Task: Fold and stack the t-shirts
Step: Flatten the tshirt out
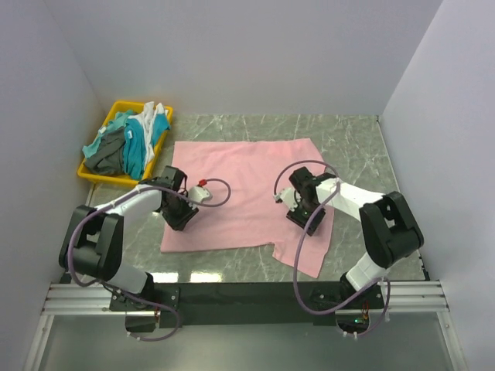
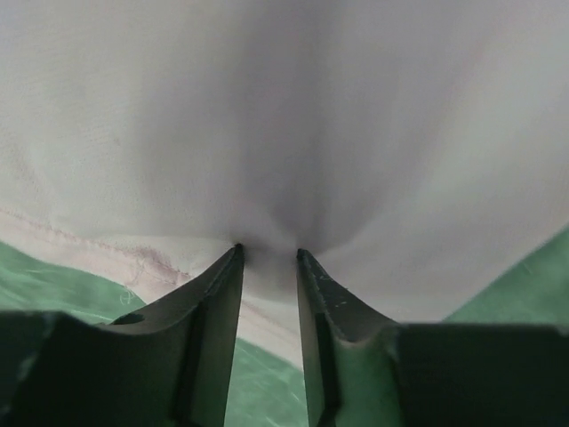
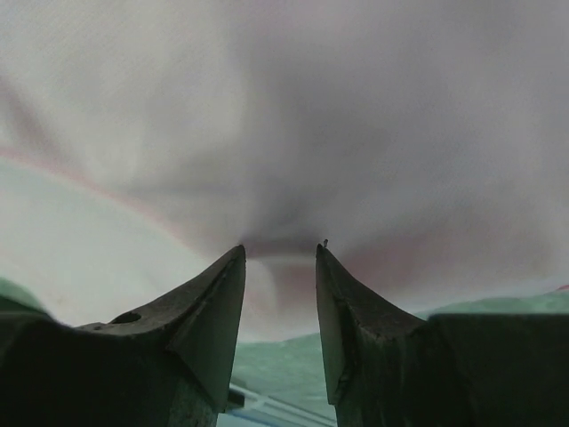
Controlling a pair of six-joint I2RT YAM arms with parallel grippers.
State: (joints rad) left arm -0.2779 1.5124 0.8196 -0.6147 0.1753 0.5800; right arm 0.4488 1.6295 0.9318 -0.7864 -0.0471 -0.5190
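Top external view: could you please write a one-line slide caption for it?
Left gripper and right gripper are each at the pink t-shirt spread on the table; more shirts fill the yellow bin.

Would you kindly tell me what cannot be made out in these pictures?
- Top view: the arms hide both tool tips on the pink t-shirt.
- Left wrist view: cloth puckers at the left tool; too close and blurred to tell whether it is clamped.
- Right wrist view: same for the right tool.
- Top view: shirts in the yellow bin overlap, hiding their count.

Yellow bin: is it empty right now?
No, the yellow bin holds a heap of teal, dark grey and white shirts.
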